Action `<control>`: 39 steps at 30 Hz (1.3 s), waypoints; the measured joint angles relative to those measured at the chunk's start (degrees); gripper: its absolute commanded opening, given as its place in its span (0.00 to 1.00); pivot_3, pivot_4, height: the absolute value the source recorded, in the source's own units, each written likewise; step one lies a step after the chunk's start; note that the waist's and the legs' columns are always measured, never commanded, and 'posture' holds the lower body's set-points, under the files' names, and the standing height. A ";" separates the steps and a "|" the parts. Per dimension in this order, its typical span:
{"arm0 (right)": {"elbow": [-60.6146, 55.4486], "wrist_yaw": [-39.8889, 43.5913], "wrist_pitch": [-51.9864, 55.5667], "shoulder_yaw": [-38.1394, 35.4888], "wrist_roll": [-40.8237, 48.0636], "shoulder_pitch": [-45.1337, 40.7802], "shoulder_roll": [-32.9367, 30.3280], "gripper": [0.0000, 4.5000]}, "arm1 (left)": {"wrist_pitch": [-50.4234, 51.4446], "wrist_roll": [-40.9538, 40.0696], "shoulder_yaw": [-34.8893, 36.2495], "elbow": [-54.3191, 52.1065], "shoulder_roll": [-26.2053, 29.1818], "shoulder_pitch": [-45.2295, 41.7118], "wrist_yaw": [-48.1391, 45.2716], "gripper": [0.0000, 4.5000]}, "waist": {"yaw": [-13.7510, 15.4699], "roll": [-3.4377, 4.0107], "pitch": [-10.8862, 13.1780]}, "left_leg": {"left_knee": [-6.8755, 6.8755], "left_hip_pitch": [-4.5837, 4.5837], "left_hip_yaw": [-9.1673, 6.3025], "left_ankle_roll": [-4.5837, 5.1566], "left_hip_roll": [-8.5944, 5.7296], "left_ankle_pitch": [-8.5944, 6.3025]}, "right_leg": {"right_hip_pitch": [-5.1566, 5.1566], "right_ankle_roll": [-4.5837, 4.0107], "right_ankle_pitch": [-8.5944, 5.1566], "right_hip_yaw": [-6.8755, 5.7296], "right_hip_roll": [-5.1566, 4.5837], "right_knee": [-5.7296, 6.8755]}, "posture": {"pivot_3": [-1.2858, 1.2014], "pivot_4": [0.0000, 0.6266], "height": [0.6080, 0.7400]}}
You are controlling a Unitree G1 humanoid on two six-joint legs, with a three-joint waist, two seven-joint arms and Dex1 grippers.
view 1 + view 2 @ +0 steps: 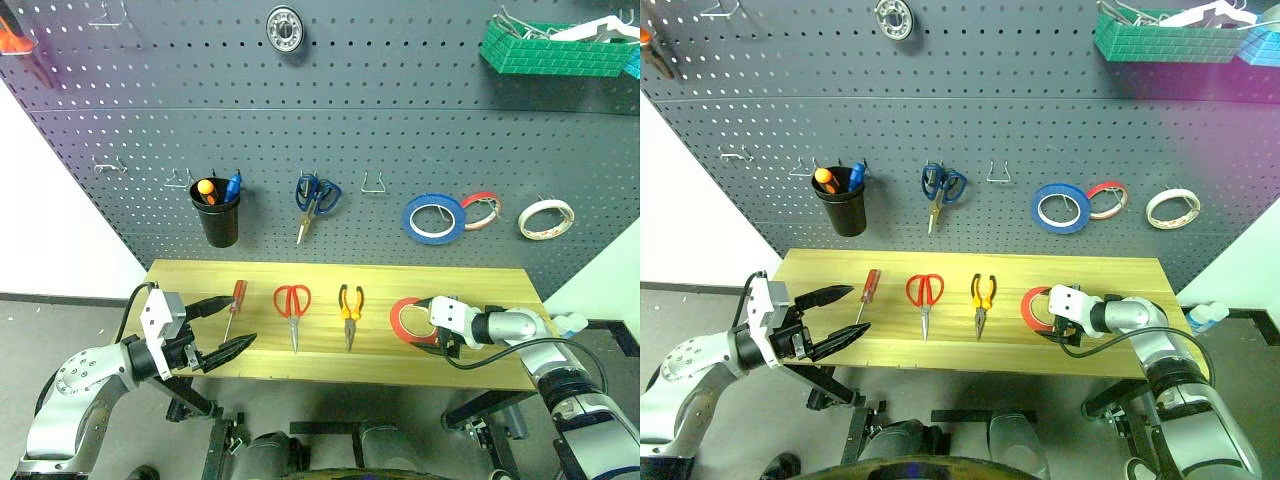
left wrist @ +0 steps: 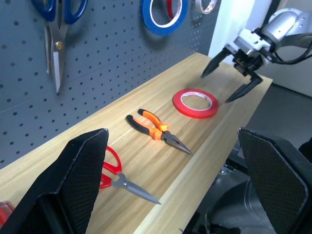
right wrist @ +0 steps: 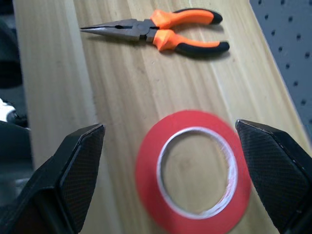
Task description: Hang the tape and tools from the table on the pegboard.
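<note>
Our right pincer (image 1: 447, 335) hangs open above the flat red-orange tape roll (image 3: 193, 168) on the light wooden counter (image 1: 400, 275). We judge the roll light and stiff, best pinched across its rim. Our left pincer (image 1: 833, 316) is open too.

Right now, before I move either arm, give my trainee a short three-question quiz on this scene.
1. True or false: the tape lies flat on the table.
2. Which gripper is nearer the tape: A) left gripper B) right gripper?
3. Fill in: between the red scissors and the tape lie the ____.

Key: 1 true; 2 B; 3 pliers.
</note>
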 measured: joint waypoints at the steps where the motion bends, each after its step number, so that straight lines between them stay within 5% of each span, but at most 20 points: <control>1: 0.02 -0.34 0.02 0.93 -1.09 -0.40 0.04 1.00 | -0.04 0.00 0.00 0.00 0.00 0.13 0.00 0.99 | 0.30 0.01 0.01 | 0.00 0.00 0.01 0.00 0.00 0.00 | -0.01 -0.01 -0.01 -0.01 -0.02 0.00 | 0.50 0.03 1.00; 13: 3.11 -3.75 1.00 5.90 -6.80 -3.53 1.19 1.00 | -1.15 0.14 -0.12 0.01 -0.66 0.63 -0.02 0.99 | 0.66 0.00 0.09 | -0.02 0.00 0.12 0.00 0.00 0.00 | -0.04 -0.05 -0.01 -1.36 -0.97 0.00 | 0.50 0.05 1.00; 39: 1.30 -2.51 17.18 5.99 -7.97 -2.66 1.31 1.00 | -1.05 0.19 -0.71 -0.59 -1.10 0.40 0.18 0.99 | 2.05 0.10 0.74 | -0.02 -0.01 0.13 0.00 0.00 0.00 | -0.15 -0.05 -0.01 -1.51 -1.11 -0.01 | 0.51 0.07 1.00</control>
